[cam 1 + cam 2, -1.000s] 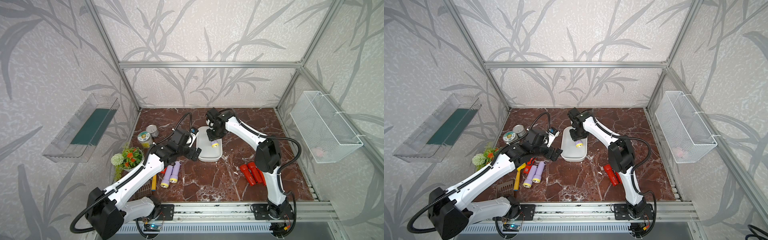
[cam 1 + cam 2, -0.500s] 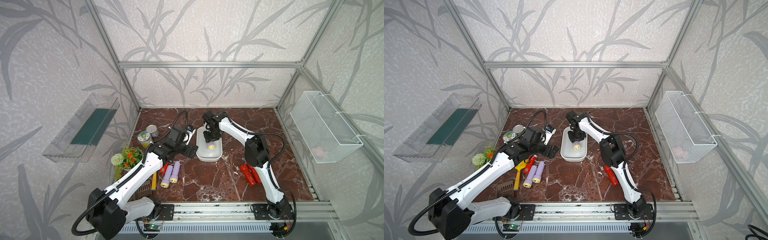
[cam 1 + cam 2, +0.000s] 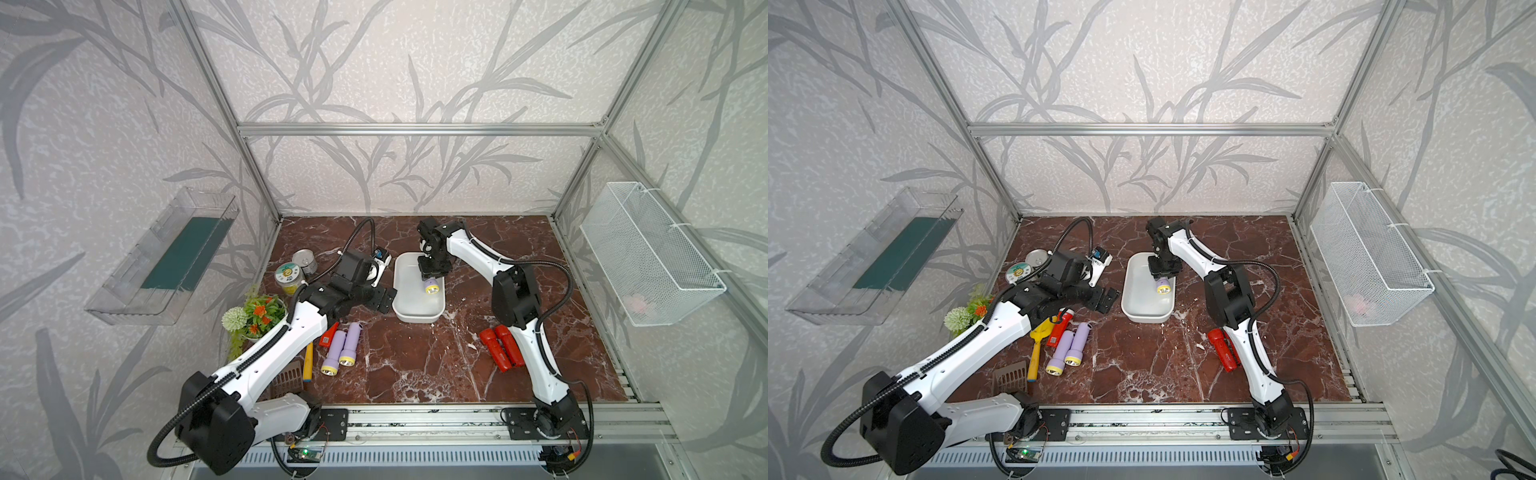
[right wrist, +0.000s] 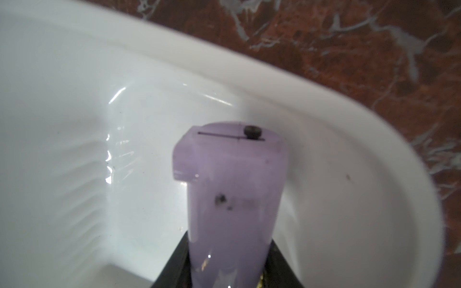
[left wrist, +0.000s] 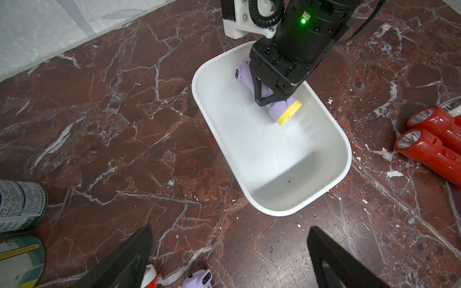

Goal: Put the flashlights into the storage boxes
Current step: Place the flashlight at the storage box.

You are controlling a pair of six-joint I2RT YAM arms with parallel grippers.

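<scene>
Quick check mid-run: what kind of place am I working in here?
Probably a staged robot test cell, not a home: aluminium frame, leaf-wallpaper panels, left arm and right arm bolted to a front rail.

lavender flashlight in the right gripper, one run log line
right gripper: shut on lavender flashlight | place: inside white tub | left gripper: open, empty

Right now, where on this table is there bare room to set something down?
Widest bare patch: in front of the tub, between the lavender pair and the red flashlights. The far right corner behind the right arm is bare too. Crowded: the left side, with cans, plant, spatula and left arm.
</scene>
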